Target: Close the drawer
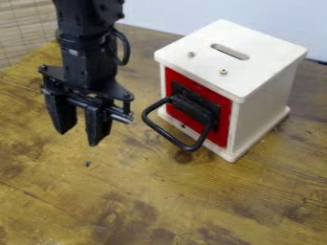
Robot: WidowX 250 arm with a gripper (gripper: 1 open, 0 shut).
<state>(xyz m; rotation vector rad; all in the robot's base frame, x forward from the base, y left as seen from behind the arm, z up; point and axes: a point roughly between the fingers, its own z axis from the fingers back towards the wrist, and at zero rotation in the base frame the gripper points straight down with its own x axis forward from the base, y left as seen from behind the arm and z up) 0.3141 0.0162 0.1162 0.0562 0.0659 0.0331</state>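
The red-fronted drawer (194,103) sits in a small white cube box (262,81) at the right of the wooden table. Its dark recessed centre faces left, and a large black loop handle (175,124) hangs out from it down toward the table. How far the drawer stands out of the box I cannot tell. My black gripper (76,127) hangs to the left of the handle, apart from it, pointing down. Its two fingers stand open with nothing between them, just above the tabletop.
The worn wooden table (153,201) runs across the whole view. A slot (231,51) and two small screws mark the box's white top. A woven mat or blind (23,33) lies at the far left, with a white wall behind.
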